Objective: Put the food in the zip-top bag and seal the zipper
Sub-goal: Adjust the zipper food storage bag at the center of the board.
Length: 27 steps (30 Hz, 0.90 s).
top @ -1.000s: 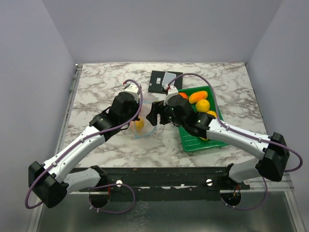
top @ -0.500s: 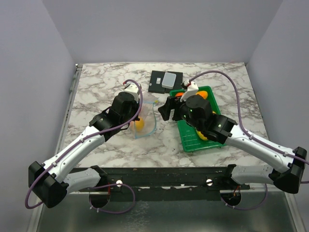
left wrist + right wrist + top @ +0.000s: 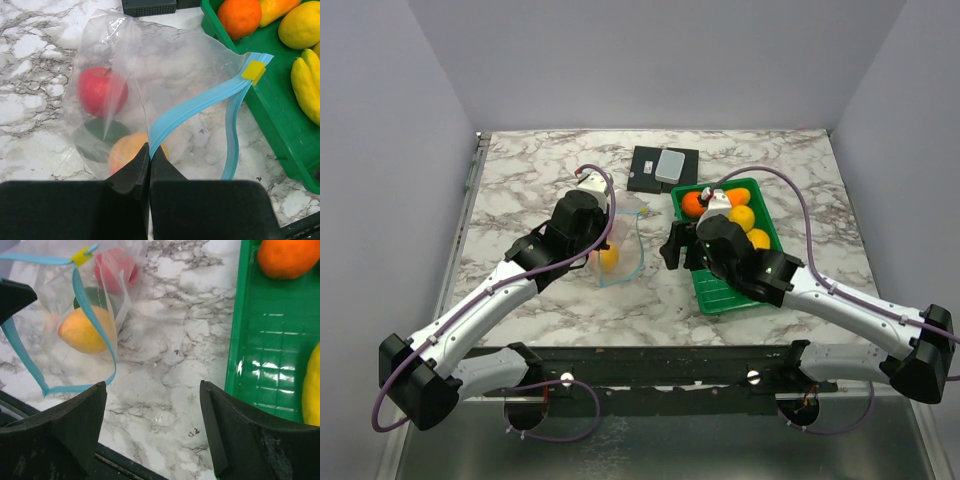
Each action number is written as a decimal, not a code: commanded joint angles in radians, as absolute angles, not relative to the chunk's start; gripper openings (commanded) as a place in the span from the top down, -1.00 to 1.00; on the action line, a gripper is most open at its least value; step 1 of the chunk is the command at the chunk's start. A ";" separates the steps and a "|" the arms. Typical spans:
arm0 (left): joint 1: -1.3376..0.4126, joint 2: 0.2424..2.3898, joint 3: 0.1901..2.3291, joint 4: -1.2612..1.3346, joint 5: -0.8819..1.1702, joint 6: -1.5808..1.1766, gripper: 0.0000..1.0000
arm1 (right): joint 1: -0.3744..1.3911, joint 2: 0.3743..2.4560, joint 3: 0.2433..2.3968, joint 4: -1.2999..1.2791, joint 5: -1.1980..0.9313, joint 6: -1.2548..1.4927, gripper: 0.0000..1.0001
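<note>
Three fruits (image 3: 102, 90) in zip-top bag (image 3: 187, 67)

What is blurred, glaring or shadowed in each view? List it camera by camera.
Left wrist: the left pincer is a dark blur at the bottom, and the zip-top bag shows white sheen along its creases. Right wrist: the right pincer is out of focus too; the green tray floor carries bright glints. Top external: even light, sharp, faint shadows.
</note>
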<state>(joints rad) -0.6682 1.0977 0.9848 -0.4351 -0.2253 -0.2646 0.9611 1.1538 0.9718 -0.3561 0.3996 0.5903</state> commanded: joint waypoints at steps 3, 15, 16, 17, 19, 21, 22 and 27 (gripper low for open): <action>-0.671 1.094 0.978 -0.423 -0.232 -0.263 1.00 | 0.968 1.213 0.943 -0.263 0.233 0.655 -0.52; -0.671 1.094 0.979 -0.423 -0.229 -0.263 1.00 | 0.967 1.391 0.989 -0.138 0.157 0.706 -0.31; -0.671 1.094 0.980 -0.423 -0.229 -0.263 1.00 | 0.967 1.402 0.995 -0.132 0.159 0.707 -0.28; -0.672 1.094 0.980 -0.423 -0.229 -0.262 1.00 | 0.968 1.414 1.001 -0.129 0.168 0.715 -0.25; -0.671 1.092 0.980 -0.423 -0.229 -0.262 1.00 | 0.967 1.434 1.009 -0.125 0.186 0.722 -0.17; -0.671 1.090 0.980 -0.423 -0.230 -0.261 1.00 | 0.968 1.450 1.017 -0.118 0.201 0.727 -0.08; -0.671 1.089 0.980 -0.423 -0.231 -0.261 1.00 | 0.968 1.458 1.022 -0.115 0.202 0.730 -0.04; -0.671 1.088 0.980 -0.424 -0.230 -0.260 1.00 | 0.967 1.494 1.051 -0.111 0.199 0.738 0.06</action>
